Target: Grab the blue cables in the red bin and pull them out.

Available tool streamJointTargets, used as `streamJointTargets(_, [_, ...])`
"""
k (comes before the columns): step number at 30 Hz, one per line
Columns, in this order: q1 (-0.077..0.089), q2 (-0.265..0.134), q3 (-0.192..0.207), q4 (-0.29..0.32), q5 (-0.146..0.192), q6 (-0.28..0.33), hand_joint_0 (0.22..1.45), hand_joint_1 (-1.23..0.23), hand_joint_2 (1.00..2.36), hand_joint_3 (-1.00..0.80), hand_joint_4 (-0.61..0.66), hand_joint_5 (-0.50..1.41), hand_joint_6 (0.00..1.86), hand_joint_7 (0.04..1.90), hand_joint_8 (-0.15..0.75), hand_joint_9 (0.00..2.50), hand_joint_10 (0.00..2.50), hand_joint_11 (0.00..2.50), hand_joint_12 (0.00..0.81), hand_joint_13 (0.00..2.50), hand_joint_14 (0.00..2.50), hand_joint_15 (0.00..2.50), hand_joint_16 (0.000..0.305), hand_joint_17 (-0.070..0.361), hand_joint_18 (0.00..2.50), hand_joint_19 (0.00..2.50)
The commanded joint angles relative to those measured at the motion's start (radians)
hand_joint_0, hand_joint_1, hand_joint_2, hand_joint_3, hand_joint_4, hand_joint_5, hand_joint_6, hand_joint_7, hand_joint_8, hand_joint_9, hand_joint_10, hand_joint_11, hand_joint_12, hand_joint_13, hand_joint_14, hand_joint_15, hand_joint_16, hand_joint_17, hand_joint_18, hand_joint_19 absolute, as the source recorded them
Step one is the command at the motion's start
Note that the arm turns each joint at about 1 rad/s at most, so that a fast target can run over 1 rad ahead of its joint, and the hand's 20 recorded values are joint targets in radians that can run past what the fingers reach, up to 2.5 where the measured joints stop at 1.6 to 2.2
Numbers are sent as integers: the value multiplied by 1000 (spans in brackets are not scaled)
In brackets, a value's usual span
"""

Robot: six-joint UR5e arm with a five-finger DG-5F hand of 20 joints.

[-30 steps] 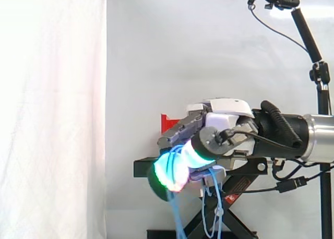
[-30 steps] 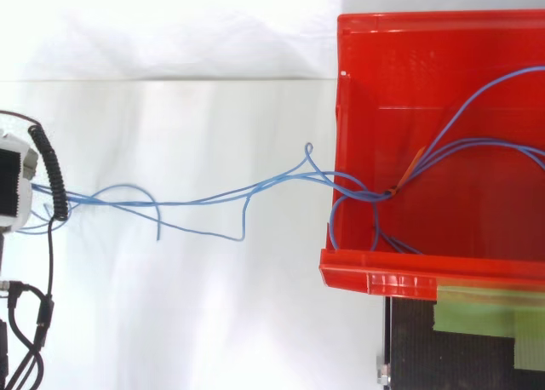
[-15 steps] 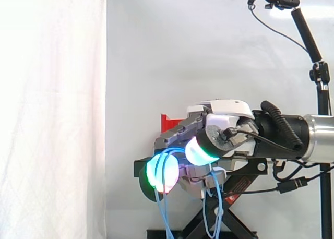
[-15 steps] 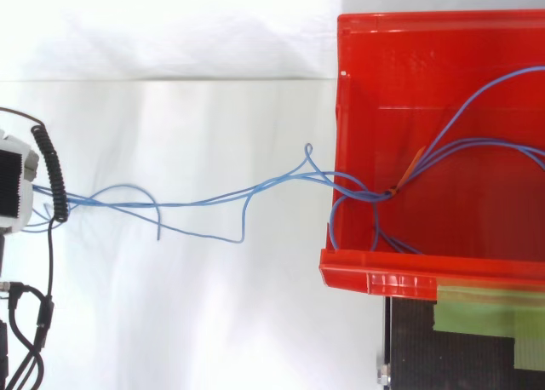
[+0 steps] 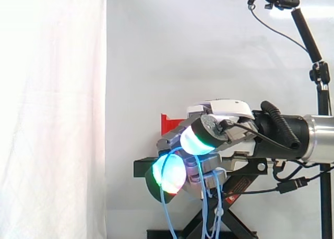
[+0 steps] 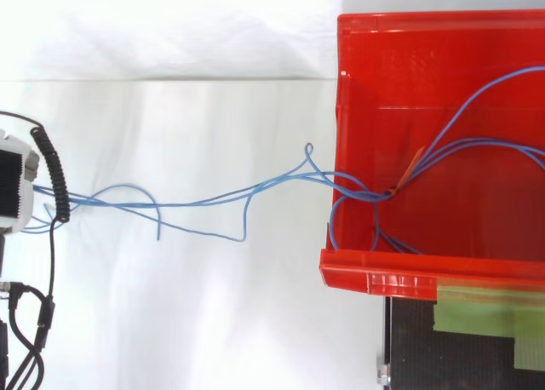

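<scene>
The blue cables [image 6: 213, 201] run in a thin bundle from the red bin [image 6: 409, 75] leftward to my hand [image 6: 13, 190] at the left edge of the top view. An orange tie binds them inside the bin, just past its left wall. In the side view my hand [image 5: 229, 129] reaches left in front of the red bin [image 5: 169, 123], its fingers curled round the cables. The strands loop over a glowing green-red fingertip [image 5: 169, 174] and hang down as loose cable ends [image 5: 166, 213]. A second pad [image 5: 195, 141] sits just above it.
The bin rests on a black scissor stand [image 5: 209, 218] with green tape [image 6: 477, 313] on its top. A camera pole [image 5: 318, 72] stands at the right. A white curtain lies behind and under the stretched cables.
The fingertips have shifted: the upper pad has lifted up and away from the lower one. The cables hang a little differently over the pad. Their run to the bin is almost unchanged.
</scene>
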Motion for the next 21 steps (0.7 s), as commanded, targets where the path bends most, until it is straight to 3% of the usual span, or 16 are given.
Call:
streamJointTargets(1, [0, 1, 0, 1, 0, 0, 719, -691, 1000, -1000, 208, 873, 20, 869, 266, 1182, 730, 1738, 356, 1340, 426, 1585, 51, 114, 963, 1160])
streamJointTargets(11, [0, 1, 0, -1, 0, -2, 729, -722, 1000, -1000, 198, 855, 231, 805, 257, 1161, 1020, 1671, 352, 1354, 408, 1590, 50, 112, 974, 1168])
streamJointTargets(21, [0, -1, 0, -1, 0, -2, 786, -833, 1000, -1000, 187, 849, 302, 795, 245, 1147, 1064, 1695, 331, 1359, 353, 1631, 46, 105, 952, 1178])
